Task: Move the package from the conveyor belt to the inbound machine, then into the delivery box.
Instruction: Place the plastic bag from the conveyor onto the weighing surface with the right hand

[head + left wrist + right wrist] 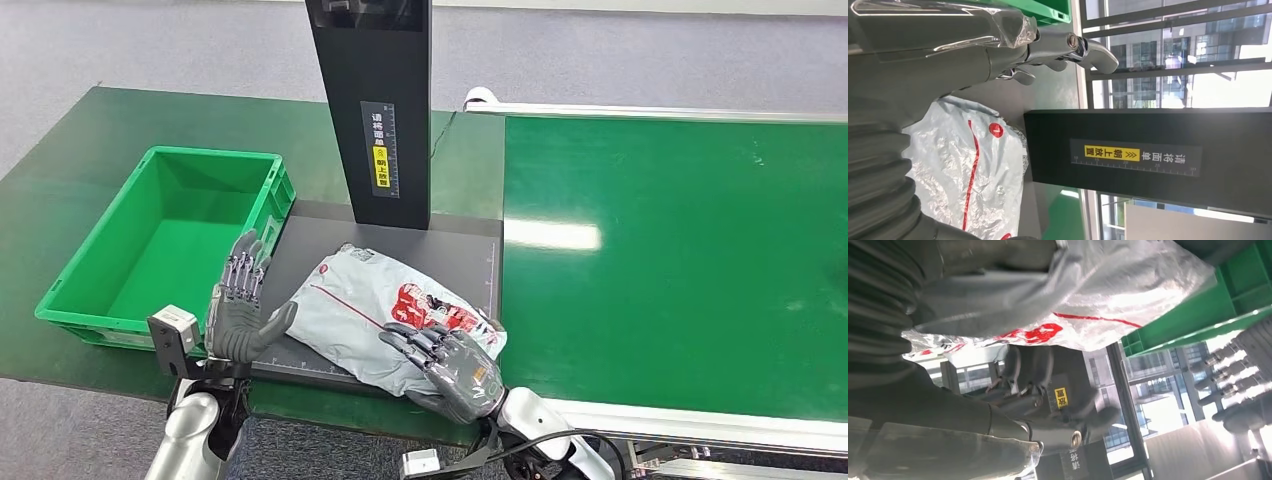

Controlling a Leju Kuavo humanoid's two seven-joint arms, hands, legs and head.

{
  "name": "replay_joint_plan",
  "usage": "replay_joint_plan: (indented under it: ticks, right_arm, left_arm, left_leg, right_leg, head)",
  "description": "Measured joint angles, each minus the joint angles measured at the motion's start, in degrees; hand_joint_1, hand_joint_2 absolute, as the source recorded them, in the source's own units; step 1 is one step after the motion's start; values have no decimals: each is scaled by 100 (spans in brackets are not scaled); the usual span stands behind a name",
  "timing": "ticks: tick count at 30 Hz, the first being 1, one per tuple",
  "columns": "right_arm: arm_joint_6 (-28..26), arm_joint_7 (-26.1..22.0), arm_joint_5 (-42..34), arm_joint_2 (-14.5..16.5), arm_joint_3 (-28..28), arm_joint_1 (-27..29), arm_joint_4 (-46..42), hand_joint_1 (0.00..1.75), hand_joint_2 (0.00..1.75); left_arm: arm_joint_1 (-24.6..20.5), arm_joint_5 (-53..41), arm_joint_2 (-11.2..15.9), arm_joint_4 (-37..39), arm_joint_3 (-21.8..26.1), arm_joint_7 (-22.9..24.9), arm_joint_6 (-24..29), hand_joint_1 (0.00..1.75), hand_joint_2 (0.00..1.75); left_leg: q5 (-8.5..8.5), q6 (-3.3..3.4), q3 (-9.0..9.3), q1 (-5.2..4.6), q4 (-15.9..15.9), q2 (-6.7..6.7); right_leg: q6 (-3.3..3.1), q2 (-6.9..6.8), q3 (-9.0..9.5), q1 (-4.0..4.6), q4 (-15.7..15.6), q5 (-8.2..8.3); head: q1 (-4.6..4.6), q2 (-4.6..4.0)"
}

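Observation:
The package [365,305], a crinkled grey-white plastic bag with red print, lies on the dark platform [460,250] of the inbound machine, in front of its black column [375,110]. My right hand [450,370] rests on the bag's near right end, fingers laid over the top. The right wrist view shows the package [1118,305] close against the open hand [1038,390]. My left hand [238,305] stands upright with fingers spread, holding nothing, just left of the bag and beside the green delivery box [215,157]. From the left wrist, the package [968,170] lies beside the left hand [948,45].
The green conveyor belt [680,250] runs along the right of the platform, bare on top. The delivery box sits empty on the green table [70,140] to the left. The column [1148,155] carries a yellow label and a ruler strip. Grey floor lies beyond.

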Motion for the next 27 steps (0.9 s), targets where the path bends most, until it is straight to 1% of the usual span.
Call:
replay_joint_plan:
  ticks: [4,7,10,13,18,23,25,27]
  right_arm:
    - [-37,-78,-309,77,-97,42,22,0,175]
    - [181,-434,-1052,128,-270,119,16,0,175]
    - [780,-825,-2152,192,-523,249,-110,0,175]
    - [1522,-978,-3213,249,-813,378,-385,0,175]
    - [2090,-1006,-3866,289,-1129,499,-762,0,175]
    - [3226,-1008,-5044,416,-1496,761,-1351,0,175]
    - [3650,-981,-5270,506,-1678,892,-1638,0,175]
    - [3970,-892,-5297,586,-1847,993,-1869,0,175]
  left_arm:
    - [-12,3,18,37,-27,-1,3,0,175]
    - [-6,-13,29,49,-40,-2,0,0,175]
    - [15,-70,44,50,-72,-14,-4,0,175]
    - [37,-119,56,50,-112,-18,-11,0,175]
    - [39,-185,62,50,-132,-18,3,0,175]
    - [52,-404,56,52,-190,-19,97,0,175]
    - [58,-505,46,52,-244,-21,59,0,175]
    - [53,-657,38,52,-326,-24,-25,0,175]
  left_leg:
    - [0,0,0,0,0,0]
    - [0,0,0,0,0,-1]
    - [0,0,0,0,0,-1]
    - [0,0,-1,0,0,-1]
    - [0,0,0,0,0,-1]
    - [0,0,0,0,0,-1]
    - [0,0,0,0,0,-1]
    - [0,0,0,0,0,-1]
  right_leg:
    - [0,0,0,0,0,0]
    - [0,0,0,0,0,0]
    - [0,0,0,0,0,0]
    - [0,0,0,0,0,0]
    - [0,0,0,0,0,0]
    - [0,0,-1,0,0,0]
    - [0,0,-2,0,0,0]
    - [0,0,-2,0,0,0]
  head:
    - [0,0]
    - [0,0]
    - [1,0]
    - [1,0]
    - [2,0]
    - [1,0]
    - [0,0]
    - [0,0]
